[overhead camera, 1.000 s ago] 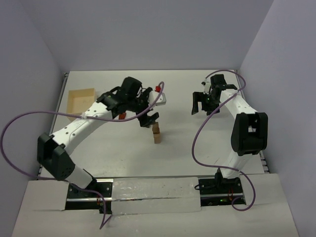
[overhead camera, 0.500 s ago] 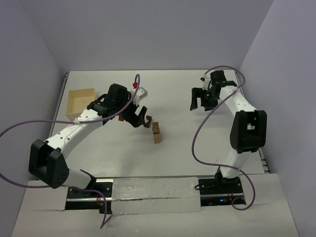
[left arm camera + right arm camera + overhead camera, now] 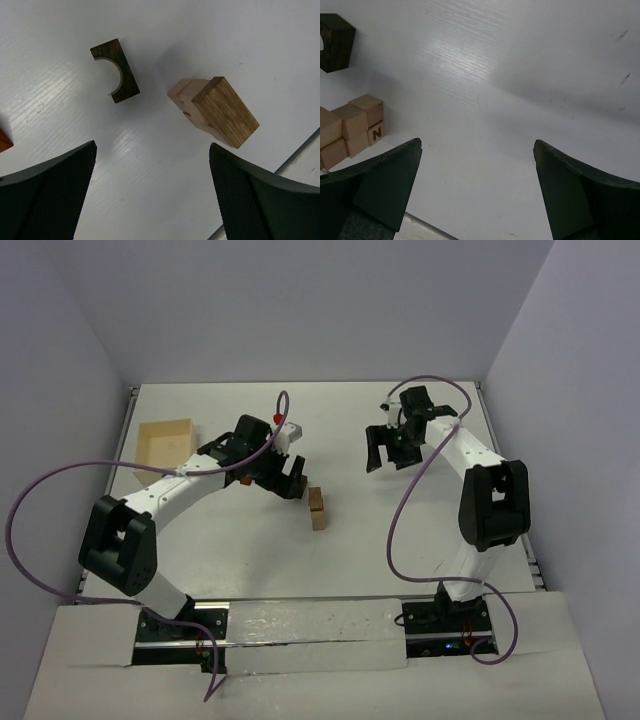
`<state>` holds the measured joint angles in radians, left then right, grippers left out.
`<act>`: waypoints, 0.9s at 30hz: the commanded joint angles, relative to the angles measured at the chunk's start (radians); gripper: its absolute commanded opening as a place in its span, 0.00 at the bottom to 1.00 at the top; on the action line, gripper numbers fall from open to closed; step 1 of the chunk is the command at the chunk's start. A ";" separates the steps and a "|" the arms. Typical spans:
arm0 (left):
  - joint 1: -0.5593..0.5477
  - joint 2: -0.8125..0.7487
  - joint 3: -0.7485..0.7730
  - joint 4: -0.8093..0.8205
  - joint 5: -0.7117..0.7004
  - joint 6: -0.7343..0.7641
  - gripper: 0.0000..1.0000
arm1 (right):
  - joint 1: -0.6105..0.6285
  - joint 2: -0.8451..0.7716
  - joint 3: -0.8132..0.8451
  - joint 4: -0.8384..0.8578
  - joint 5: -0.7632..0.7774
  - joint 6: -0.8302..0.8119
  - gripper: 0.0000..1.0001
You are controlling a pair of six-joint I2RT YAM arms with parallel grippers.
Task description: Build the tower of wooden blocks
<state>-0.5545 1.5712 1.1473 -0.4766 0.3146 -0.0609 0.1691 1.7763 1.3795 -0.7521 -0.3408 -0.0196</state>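
Left gripper (image 3: 152, 147), spread and empty, hovers by the dark arch block (image 3: 116, 71) beside the partial tower (image 3: 215, 110). Grasping the arch seems next, jaws squared across it. Right gripper (image 3: 477, 145) is also spread, empty.

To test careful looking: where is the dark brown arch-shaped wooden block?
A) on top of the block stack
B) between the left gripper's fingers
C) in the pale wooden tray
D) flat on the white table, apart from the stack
D: the dark brown arch-shaped wooden block lies on the white table, a clear gap from the stack of wooden blocks.
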 commanded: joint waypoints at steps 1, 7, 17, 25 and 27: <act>0.004 0.033 0.020 0.080 0.051 -0.078 0.99 | 0.021 -0.002 -0.012 0.010 0.011 0.001 1.00; 0.002 0.088 0.036 0.084 0.065 -0.095 0.99 | 0.029 -0.011 -0.029 0.005 0.007 -0.004 1.00; 0.004 0.130 0.034 0.090 0.051 -0.106 0.98 | 0.032 -0.026 -0.042 0.004 0.017 -0.009 1.00; 0.005 0.167 0.056 0.090 0.081 -0.119 0.97 | 0.032 -0.033 -0.054 0.007 0.020 -0.006 1.00; 0.005 0.176 0.060 0.088 0.086 -0.120 0.97 | 0.032 -0.037 -0.056 0.008 0.025 -0.008 1.00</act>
<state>-0.5545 1.7327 1.1546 -0.4213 0.3631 -0.1616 0.1940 1.7763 1.3303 -0.7528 -0.3298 -0.0200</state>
